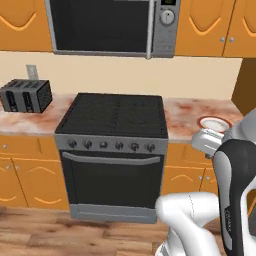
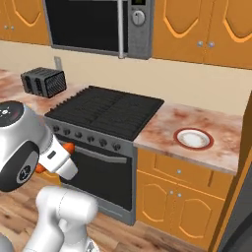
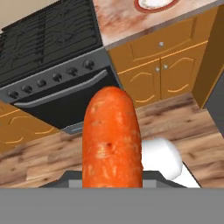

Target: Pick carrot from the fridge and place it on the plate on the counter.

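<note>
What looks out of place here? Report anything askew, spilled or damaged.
Nothing stands out. The carrot is off the counter, held in the shut gripper, as the job needs. The plate sits flat and bare; the toaster stands upright.

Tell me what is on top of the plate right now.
The plate on the counter looks bare, white inside its reddish rim. In the left base view the arm covers its near edge. The carrot is in the pincer, well short of it.

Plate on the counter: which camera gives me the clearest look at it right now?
The right base view: the whole plate sits unobstructed on the counter right of the stove. The left base view shows it partly behind the arm; the hand view catches its lower edge.
</note>
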